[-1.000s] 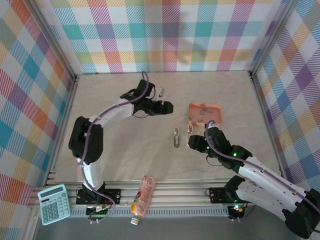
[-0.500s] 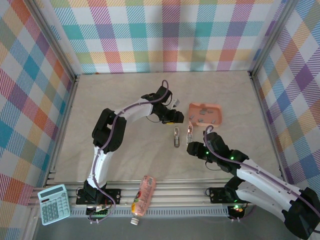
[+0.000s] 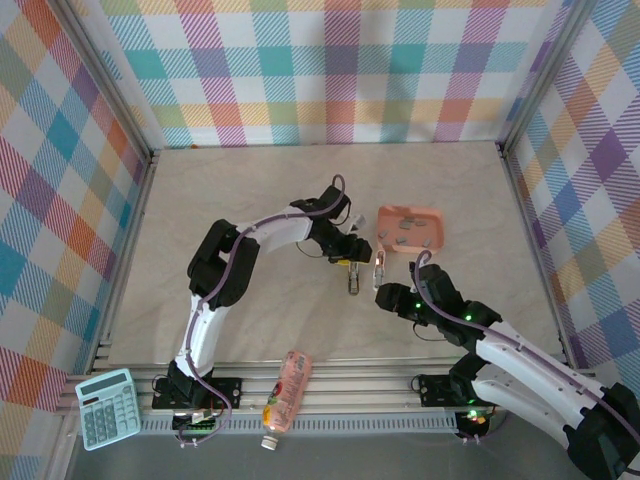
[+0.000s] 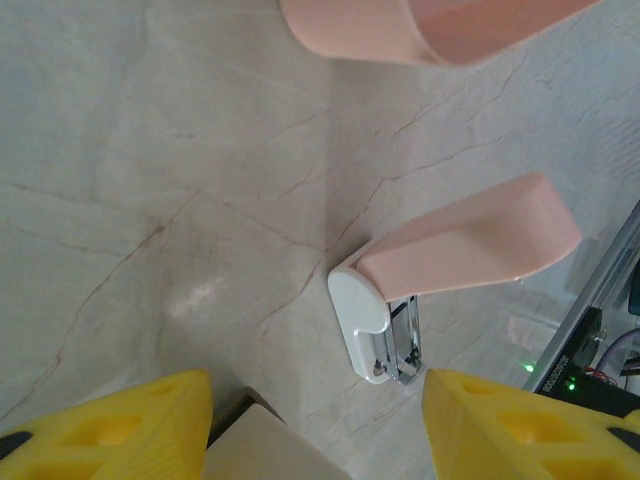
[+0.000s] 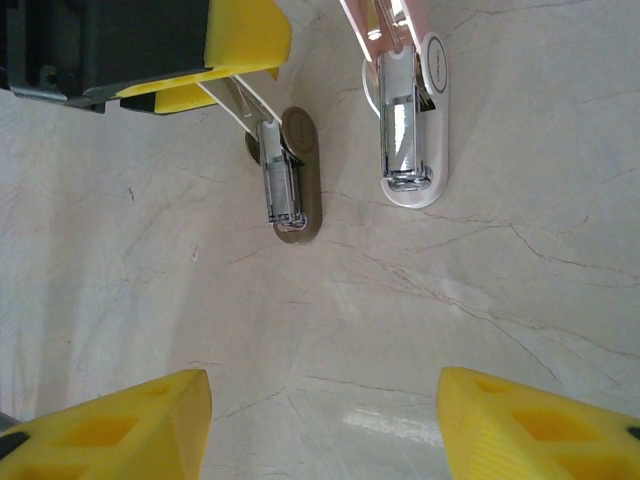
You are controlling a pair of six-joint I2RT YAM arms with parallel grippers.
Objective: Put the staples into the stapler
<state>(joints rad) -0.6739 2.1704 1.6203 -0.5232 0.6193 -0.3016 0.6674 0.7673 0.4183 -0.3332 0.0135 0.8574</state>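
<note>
Your left gripper point(image 4: 315, 425) is still moving in over the beige stapler point(image 5: 296, 190), jaws about half spread, with the flipped-up pale lid point(image 5: 235, 103) sitting between the fingers. There's daylight on one side of that lid in the left wrist view, so I'd call it straddled, not pinched. Your right gripper point(image 5: 320, 405) hovers just on the near side of both staplers, jaws also around halfway and nothing in them. The staples point(image 3: 402, 238) are all lying in the salmon tray point(image 3: 412, 209), just past the pink stapler point(image 5: 408, 130), which stands open right beside the beige one.

My read: you're at the steady-the-stapler step, and no strip is picked yet. Tips, for what they're worth:

- Pick one stapler and stick with it. Both have a shiny channel point(image 5: 280, 185) exposed. They sit so close together that a strip could land in the wrong one or between them.
- Close the left on the lid gently. Squeeze or tug hard and that light base will probably skate on the smooth table point(image 3: 250, 200).
- Narrow the right's jaws before it goes into the tray. Those strips are tiny and flat, so a wide pinch will likely just shove them around.
- Grab a strip across its short side so it comes out lined up with the channel, legs down.
</note>
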